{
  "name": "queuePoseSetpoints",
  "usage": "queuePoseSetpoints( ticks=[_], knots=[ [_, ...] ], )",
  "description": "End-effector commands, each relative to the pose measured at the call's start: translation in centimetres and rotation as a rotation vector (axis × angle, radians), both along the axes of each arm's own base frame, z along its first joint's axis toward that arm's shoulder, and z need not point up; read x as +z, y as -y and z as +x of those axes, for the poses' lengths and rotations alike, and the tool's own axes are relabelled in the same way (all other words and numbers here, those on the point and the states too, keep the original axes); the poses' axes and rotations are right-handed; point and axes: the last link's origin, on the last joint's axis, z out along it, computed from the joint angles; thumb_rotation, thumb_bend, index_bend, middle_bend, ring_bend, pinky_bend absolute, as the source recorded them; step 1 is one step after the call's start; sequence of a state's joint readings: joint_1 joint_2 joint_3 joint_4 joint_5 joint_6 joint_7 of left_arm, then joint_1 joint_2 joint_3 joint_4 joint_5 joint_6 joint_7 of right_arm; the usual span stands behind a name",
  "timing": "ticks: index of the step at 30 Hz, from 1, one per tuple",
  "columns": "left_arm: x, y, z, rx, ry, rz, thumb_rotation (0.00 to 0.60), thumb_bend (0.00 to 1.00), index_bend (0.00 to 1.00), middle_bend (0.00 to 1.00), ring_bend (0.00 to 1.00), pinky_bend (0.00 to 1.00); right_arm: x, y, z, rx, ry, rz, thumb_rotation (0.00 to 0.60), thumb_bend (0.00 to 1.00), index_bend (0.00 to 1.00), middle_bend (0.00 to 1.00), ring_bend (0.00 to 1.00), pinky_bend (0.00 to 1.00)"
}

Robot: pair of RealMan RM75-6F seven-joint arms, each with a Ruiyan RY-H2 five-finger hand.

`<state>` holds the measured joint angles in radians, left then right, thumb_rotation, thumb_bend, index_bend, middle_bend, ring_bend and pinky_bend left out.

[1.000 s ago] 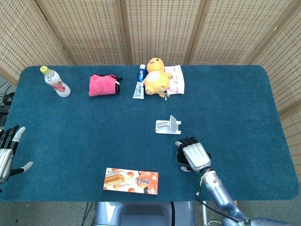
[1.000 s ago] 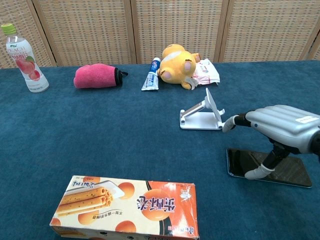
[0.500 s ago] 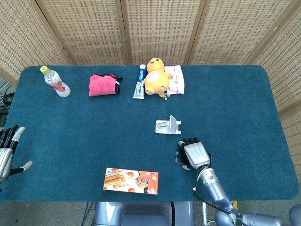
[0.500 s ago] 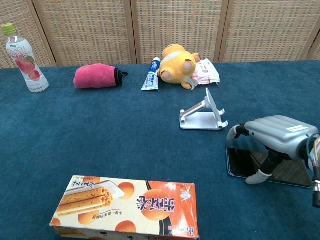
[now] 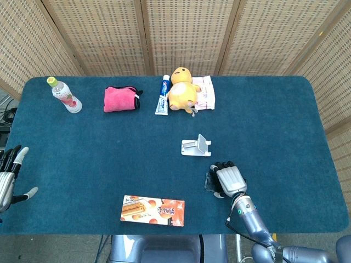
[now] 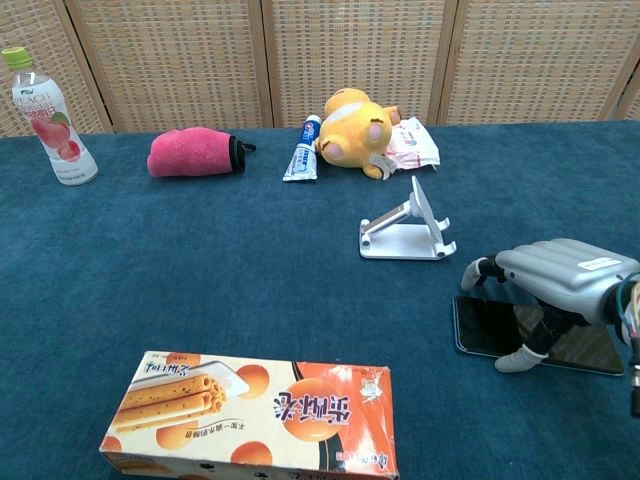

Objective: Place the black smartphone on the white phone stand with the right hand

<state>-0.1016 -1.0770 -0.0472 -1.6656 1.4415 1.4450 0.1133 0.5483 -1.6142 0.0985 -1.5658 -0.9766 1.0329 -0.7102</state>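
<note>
The black smartphone point(image 6: 485, 325) lies flat on the blue table point(image 6: 200, 260), near its front edge on the right. My right hand point(image 6: 560, 275) arches over it, fingers curved down past the far edge and thumb tip resting at the near edge. From the head view the right hand point(image 5: 229, 179) covers most of the smartphone point(image 5: 210, 181). The white phone stand point(image 6: 408, 228) stands a short way behind and to the left, with nothing on it; the head view has the phone stand point(image 5: 196, 146) just above the hand. My left hand point(image 5: 10, 178) hangs off the table's far left edge, fingers spread, holding nothing.
An orange snack box point(image 6: 255, 412) lies at the front left. Along the back edge stand a peach drink bottle point(image 6: 45, 120), a pink pouch point(image 6: 192, 152), a toothpaste tube point(image 6: 302, 148), a yellow plush toy point(image 6: 355, 132) and a pink-white packet point(image 6: 415, 143).
My right hand has sunk lower over the smartphone and drawn slightly toward the table's front edge. The smartphone, stand and left hand have not moved.
</note>
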Motion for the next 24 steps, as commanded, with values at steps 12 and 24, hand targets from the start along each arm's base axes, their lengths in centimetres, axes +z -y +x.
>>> queuePoseSetpoints(
  ticks=[12,24],
  knots=[
    [-0.1,-0.1,0.0,0.001,0.003,0.000,0.600,0.00,0.00,0.00,0.00,0.00,-0.2,0.0,-0.3,0.015,0.002,0.018,0.600,0.40,0.38,0.51,0.46,0.22],
    [0.0,0.0,0.0,0.000,0.005,0.002,0.600,0.00,0.00,0.00,0.00,0.00,1.0,-0.4,0.4,0.077,0.090,-0.012,0.600,0.47,0.43,0.55,0.48,0.23]
  ],
)
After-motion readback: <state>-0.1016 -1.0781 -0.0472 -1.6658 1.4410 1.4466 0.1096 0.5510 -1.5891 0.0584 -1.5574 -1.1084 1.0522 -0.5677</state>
